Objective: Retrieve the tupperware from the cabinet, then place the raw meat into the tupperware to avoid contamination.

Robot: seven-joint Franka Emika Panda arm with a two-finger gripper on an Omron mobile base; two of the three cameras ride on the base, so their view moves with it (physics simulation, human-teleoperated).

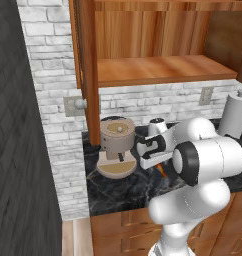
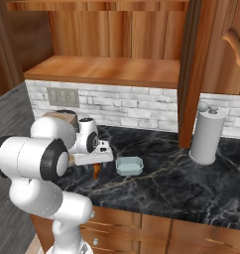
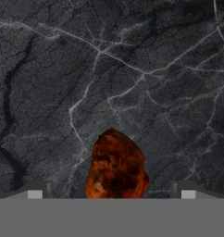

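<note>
Standing at the left end of the dark marbled counter point(image 2: 181, 183), a beige coffee machine point(image 1: 116, 147) sits against the white brick wall, under the open reddish-brown cabinet point(image 1: 158, 67), whose plank shelf runs above it. Just right of the machine the white arm bends low over the counter, and its gripper point(image 3: 111, 190) points straight down with the jaws spread wide; the two fingertips point(image 3: 35, 187) stand well apart on either side of the raw meat point(image 3: 116, 166). In the hand view the orange-brown piece lies on the stone between the tips, and neither tip visibly touches it. From the right base view a sliver of the meat shows under the hand, and just beside it, to the right, the pale blue tupperware point(image 2: 129, 165) rests upright on the counter, outside the cabinet. Farther right, well apart from the tub, a grey paper-towel holder point(image 2: 207, 136) stands near the wall beside the cabinet's side panel.
</note>
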